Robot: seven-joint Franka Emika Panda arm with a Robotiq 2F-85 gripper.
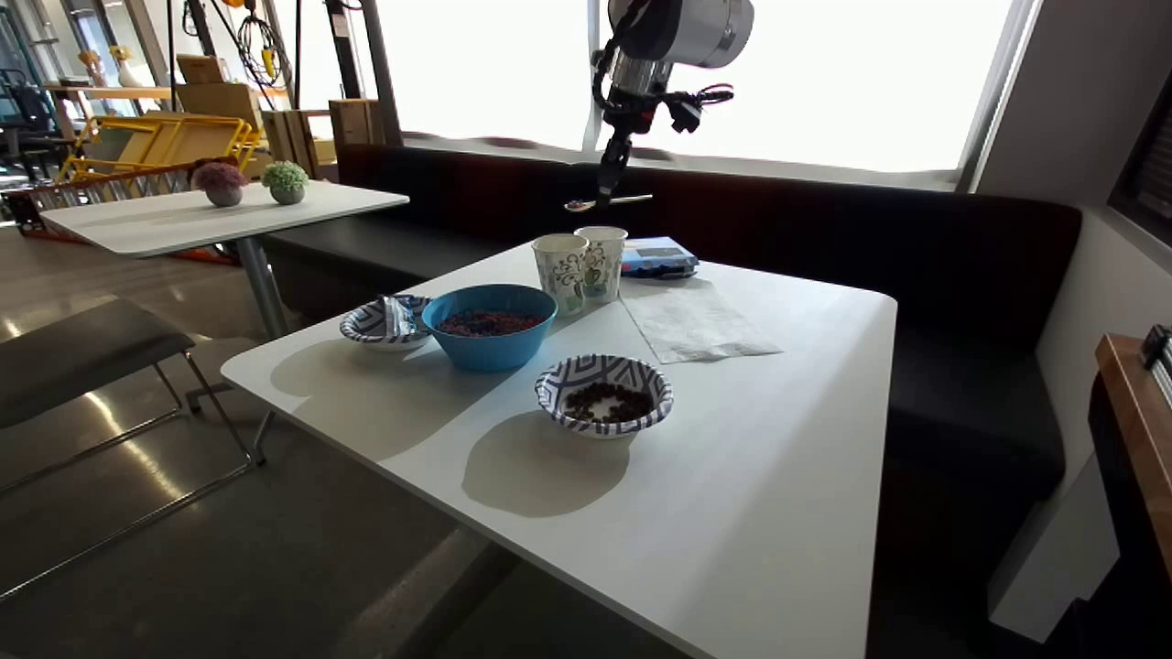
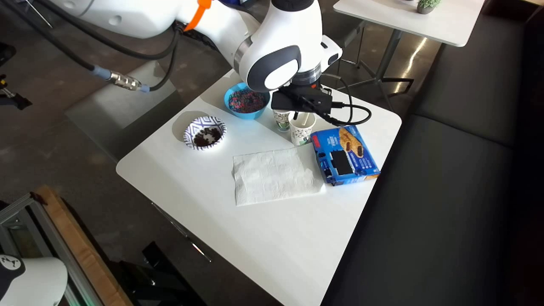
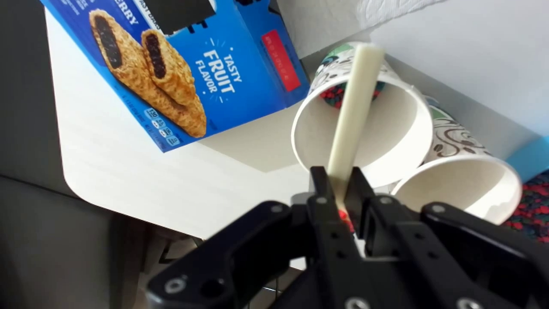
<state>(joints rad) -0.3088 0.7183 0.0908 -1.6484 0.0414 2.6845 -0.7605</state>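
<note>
My gripper (image 1: 604,199) is shut on the pale handle of a spoon (image 1: 634,199), held roughly level above the table. The spoon's bowl carries small coloured bits. In the wrist view, the handle (image 3: 356,107) sticks out past the fingertips (image 3: 337,178), and red bits show behind them. Below is a paper cup (image 3: 403,124) with red and dark bits at its bottom. A second paper cup (image 3: 459,184) stands beside it, its inside partly seen. A blue pastry box (image 3: 240,68) lies near the cups. In an exterior view, the arm hides the fingertips.
A blue bowl (image 1: 490,352) of coloured bits stands by the cups. A patterned bowl (image 1: 558,384) holds dark bits. Another patterned bowl (image 1: 366,328) holds a wrapper. A paper towel (image 2: 276,176) lies flat on the white table (image 2: 272,238). A dark bench (image 2: 433,204) runs along the table.
</note>
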